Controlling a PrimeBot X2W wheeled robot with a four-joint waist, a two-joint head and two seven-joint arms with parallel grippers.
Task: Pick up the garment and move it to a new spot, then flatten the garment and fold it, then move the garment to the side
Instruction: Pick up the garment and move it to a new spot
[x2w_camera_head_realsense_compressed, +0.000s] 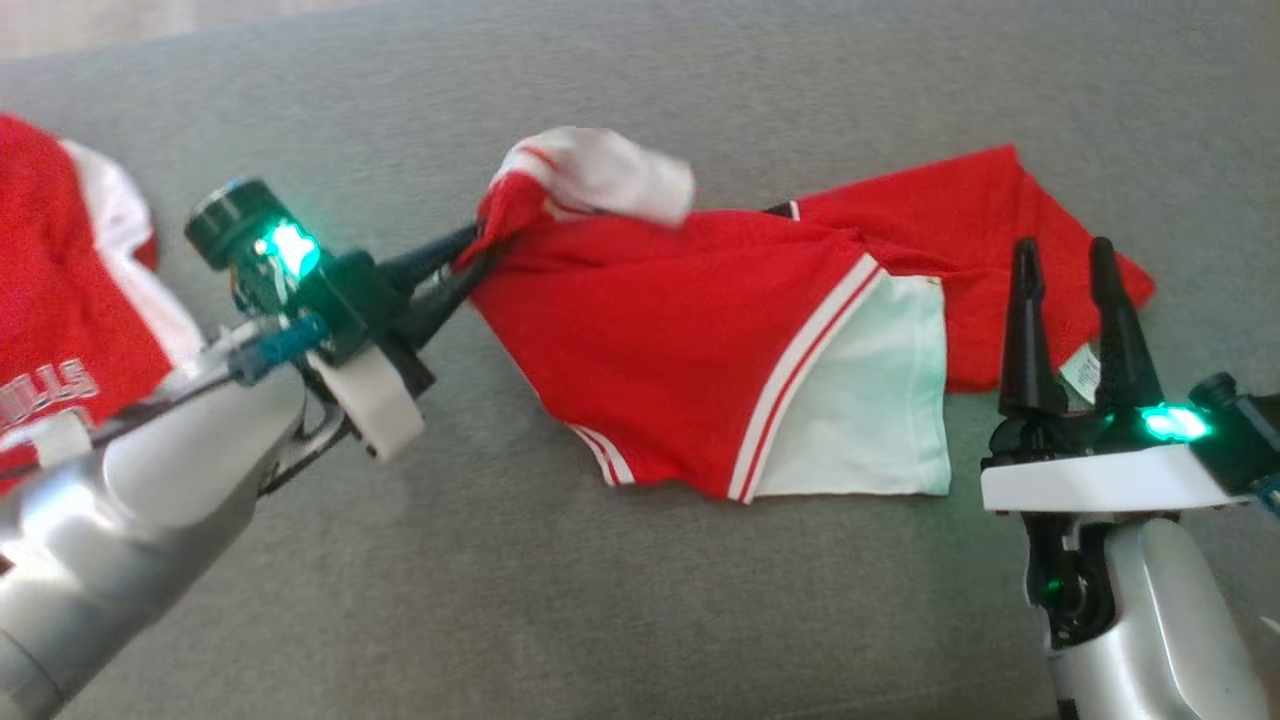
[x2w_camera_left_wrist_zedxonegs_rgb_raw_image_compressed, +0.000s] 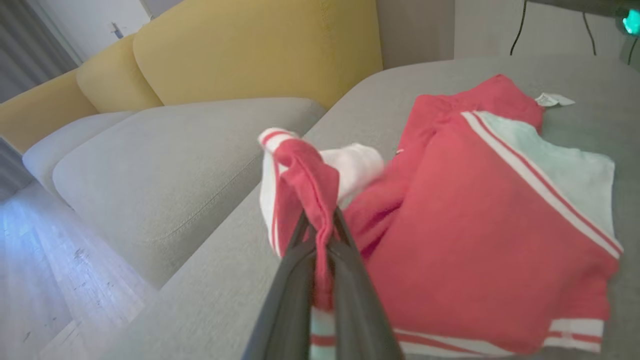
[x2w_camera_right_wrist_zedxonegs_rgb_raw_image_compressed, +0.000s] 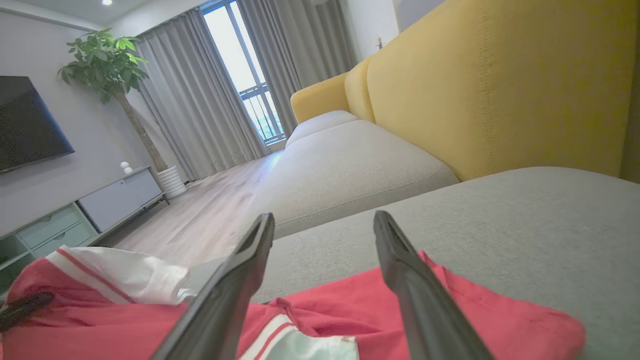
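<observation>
Your garment (x2w_camera_head_realsense_compressed: 690, 340) lay on the grey sofa seat (x2w_camera_head_realsense_compressed: 640, 600), near the middle of the head view. It was red, with white stripes (x2w_camera_head_realsense_compressed: 800, 385) and a pale patch (x2w_camera_head_realsense_compressed: 860, 400) at its near right corner. It was not flat: the cloth was wrinkled, one red flap was folded out to the right, and a soft white part (x2w_camera_head_realsense_compressed: 600, 175) was bunched up at its far left end. A small label (x2w_camera_head_realsense_compressed: 1080, 370) stuck out at the right side. Your left end effector (x2w_camera_head_realsense_compressed: 478, 258) was clenched on the garment's left end, with a strip of red cloth pinched between its two dark fingers. In the left wrist view that end was raised a little above the seat. Your right end effector (x2w_camera_head_realsense_compressed: 1062, 248) was released, its fingers spread wide and pointing over the red flap on the right; you could not tell whether its tips touched the cloth. A second red cloth (x2w_camera_head_realsense_compressed: 60, 300) with white letters lay at the far left of the seat, well apart from the garment. Behind the seat stood yellow back cushions (x2w_camera_left_wrist_zedxonegs_rgb_raw_image_compressed: 250, 50). Past the sofa there were a wood floor (x2w_camera_left_wrist_zedxonegs_rgb_raw_image_compressed: 45, 280), long grey curtains (x2w_camera_right_wrist_zedxonegs_rgb_raw_image_compressed: 200, 100), a leafy plant (x2w_camera_right_wrist_zedxonegs_rgb_raw_image_compressed: 107, 60) and a dark TV (x2w_camera_right_wrist_zedxonegs_rgb_raw_image_compressed: 30, 130) on the wall.
</observation>
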